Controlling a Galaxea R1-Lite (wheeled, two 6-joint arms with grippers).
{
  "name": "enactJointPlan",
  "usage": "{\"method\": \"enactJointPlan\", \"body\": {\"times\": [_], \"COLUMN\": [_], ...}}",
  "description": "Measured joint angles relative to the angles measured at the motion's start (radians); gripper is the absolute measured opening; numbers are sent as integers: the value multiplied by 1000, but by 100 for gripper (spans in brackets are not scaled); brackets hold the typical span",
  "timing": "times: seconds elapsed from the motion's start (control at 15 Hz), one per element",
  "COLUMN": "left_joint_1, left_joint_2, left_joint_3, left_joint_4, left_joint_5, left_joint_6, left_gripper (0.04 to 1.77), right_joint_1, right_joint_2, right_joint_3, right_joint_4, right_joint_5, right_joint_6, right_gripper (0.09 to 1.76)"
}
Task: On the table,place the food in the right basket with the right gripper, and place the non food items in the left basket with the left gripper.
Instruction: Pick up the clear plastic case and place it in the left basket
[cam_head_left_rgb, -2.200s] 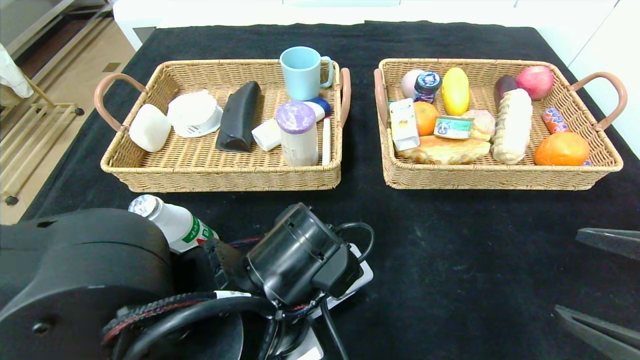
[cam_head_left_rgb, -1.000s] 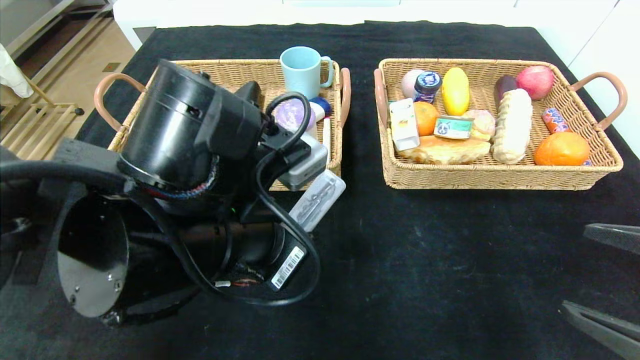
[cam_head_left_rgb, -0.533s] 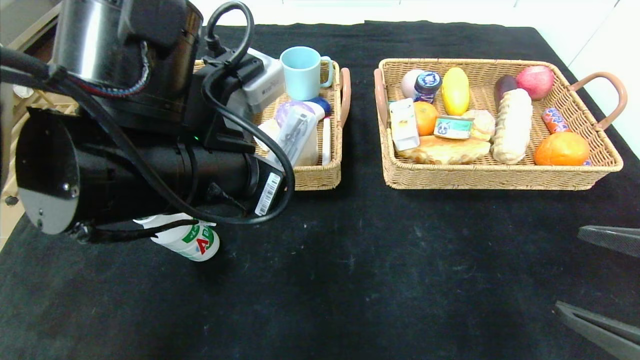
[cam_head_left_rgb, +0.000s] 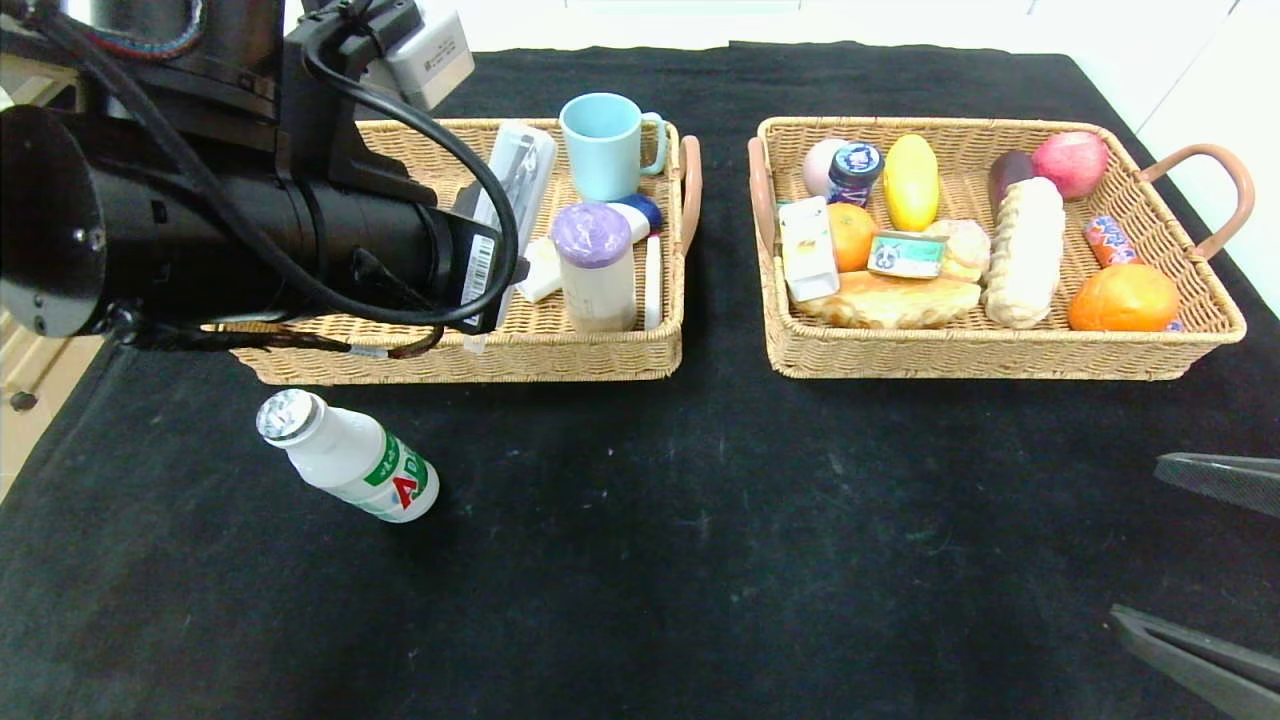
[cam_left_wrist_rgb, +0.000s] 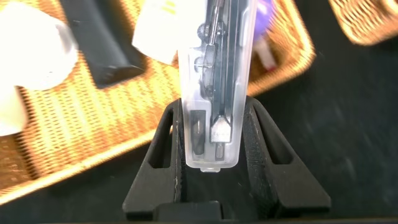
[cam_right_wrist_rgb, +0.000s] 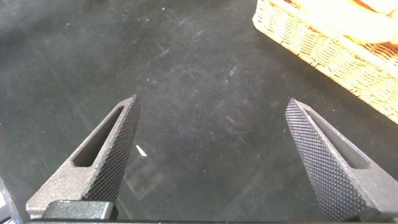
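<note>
Left gripper (cam_left_wrist_rgb: 214, 140) clamps a clear plastic tool case (cam_head_left_rgb: 515, 180) above the left wicker basket (cam_head_left_rgb: 600, 355); next comes lowering and release. Right gripper (cam_right_wrist_rgb: 214, 162) idles, spread wide.

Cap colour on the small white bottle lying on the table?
Silver foil cap on the small white bottle; head view.

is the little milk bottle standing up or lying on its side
Lying on its side: the bottle rests lengthwise on the black table, foil cap pointing toward the left basket.
</note>
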Motion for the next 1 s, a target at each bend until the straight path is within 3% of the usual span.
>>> {"method": "enactJointPlan", "body": {"times": [0.47,0.67,1.0], "left_joint_1": [129,168,186], "left_joint_2": [118,170,229], "left_joint_3": [-166,-178,-192], "left_joint_4": [-22,-135,-149], "left_joint_5": [-19,-23,-19], "left_joint_6": [-25,-17,0], "left_gripper": [62,62,62], "right_joint_1": [-1,-1,-1], "right_joint_2": [1,0,1], "right_joint_3": [1,1,1], "right_joint_4": [0,-1,-1], "right_joint_5": [0,0,0], "right_joint_6": [0,0,1], "right_gripper": [171,171,171]}}
